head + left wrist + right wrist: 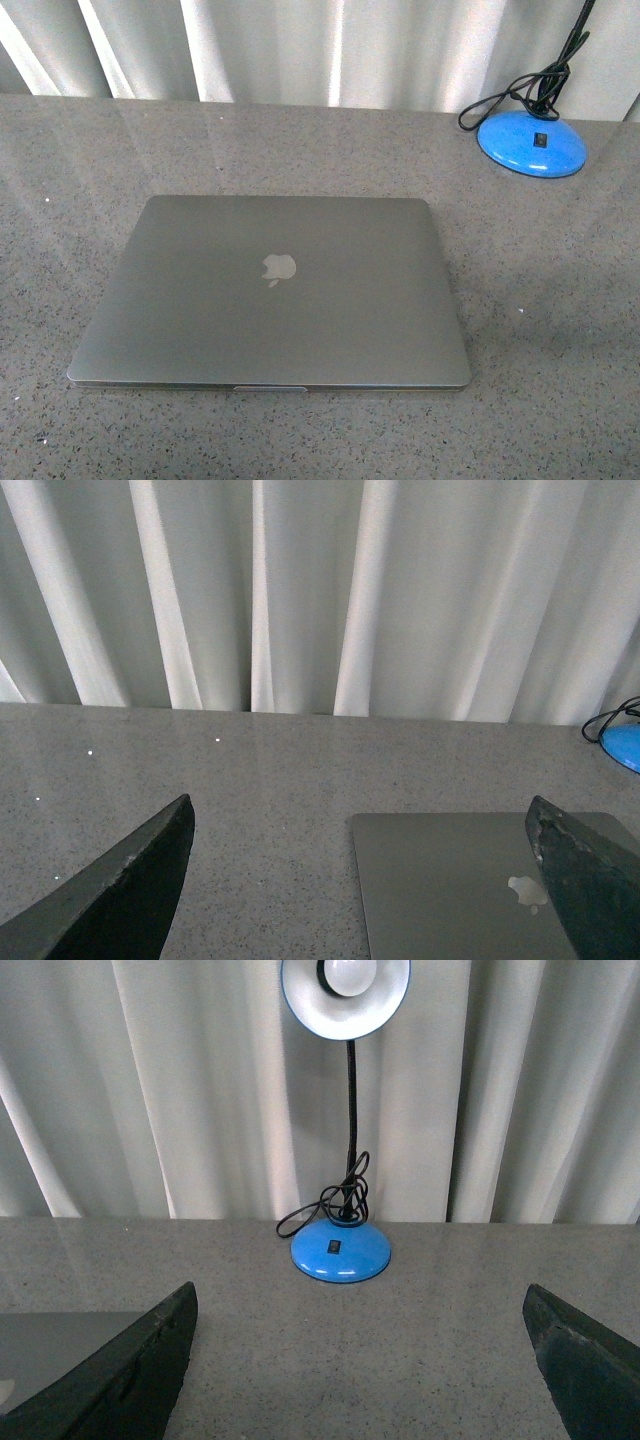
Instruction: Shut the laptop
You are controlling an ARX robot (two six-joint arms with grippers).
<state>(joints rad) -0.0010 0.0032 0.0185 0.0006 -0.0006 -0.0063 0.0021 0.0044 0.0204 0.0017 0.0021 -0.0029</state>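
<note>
**Both grippers wide open, laptop shut**

Our left gripper (360,880) and right gripper (360,1360) are spread wide and hold nothing. The laptop (270,295) lies flat on the table (560,330), lid down, in front of the blue lamp (340,1250) and to its left. We judge it stiff, smooth, fairly heavy and easily scratched; the front lip is the place to grip.

apple logo on the laptop (270,300) lid (no text).
</note>
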